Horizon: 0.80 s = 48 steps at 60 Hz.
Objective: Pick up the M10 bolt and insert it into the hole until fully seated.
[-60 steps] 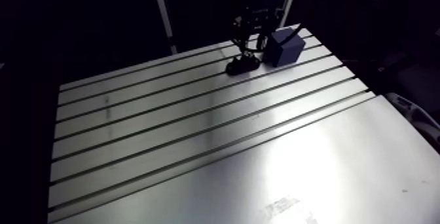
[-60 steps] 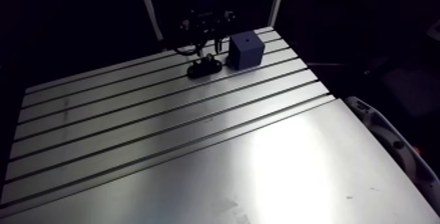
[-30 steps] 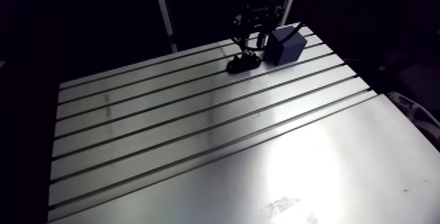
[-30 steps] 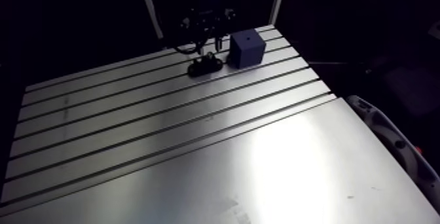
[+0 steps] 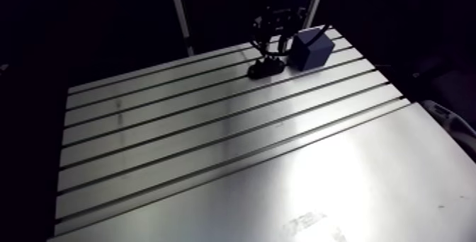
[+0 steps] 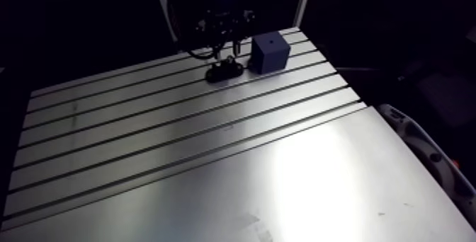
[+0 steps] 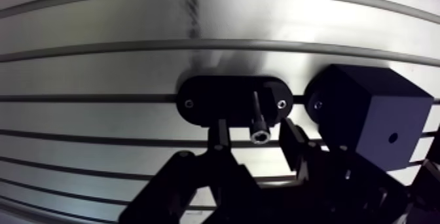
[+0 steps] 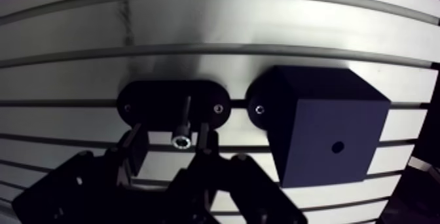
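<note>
The fingers (image 7: 221,136) stand apart, one on each side of the bolt (image 7: 259,118), with a gap at either side of its head; nothing is gripped. The bolt stands upright in a black oval holder (image 7: 209,99) on the table (image 7: 98,63). Just beside the holder sits the dark block (image 7: 366,112), with the hole (image 7: 392,137) in its top face. In the arm view, holder and block occupy the upper centre of the frame, near the table's far edge. Bare slotted surface runs wide across the lower frame.

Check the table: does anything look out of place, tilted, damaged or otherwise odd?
Nothing stands out. The bolt stands in its black oval holder, between the fingers of the open gripper, and the dark cube sits flat beside the holder on the slotted table. Only a faint dark streak marks the table.
</note>
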Tool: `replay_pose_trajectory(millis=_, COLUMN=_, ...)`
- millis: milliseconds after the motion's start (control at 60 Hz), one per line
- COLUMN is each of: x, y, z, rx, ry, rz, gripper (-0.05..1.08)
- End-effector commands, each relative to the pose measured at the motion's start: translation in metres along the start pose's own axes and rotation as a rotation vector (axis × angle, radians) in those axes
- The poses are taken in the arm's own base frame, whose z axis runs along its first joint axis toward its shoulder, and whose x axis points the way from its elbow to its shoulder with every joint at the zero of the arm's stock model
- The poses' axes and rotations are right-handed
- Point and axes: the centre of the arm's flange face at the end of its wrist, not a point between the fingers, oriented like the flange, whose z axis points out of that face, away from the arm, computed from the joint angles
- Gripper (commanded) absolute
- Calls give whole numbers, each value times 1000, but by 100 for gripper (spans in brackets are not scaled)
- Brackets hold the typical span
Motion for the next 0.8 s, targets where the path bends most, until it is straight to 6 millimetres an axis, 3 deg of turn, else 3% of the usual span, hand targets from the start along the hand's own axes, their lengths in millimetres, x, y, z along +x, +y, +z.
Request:
replay_pose_trajectory(millis=17, x=-1, y=-2, z=0, rx=-8, ry=-2, rz=-3, gripper=49)
replay_pose_trajectory(millis=800, x=0, y=0, z=0, rx=-11, ry=-2, rz=-6, gripper=49)
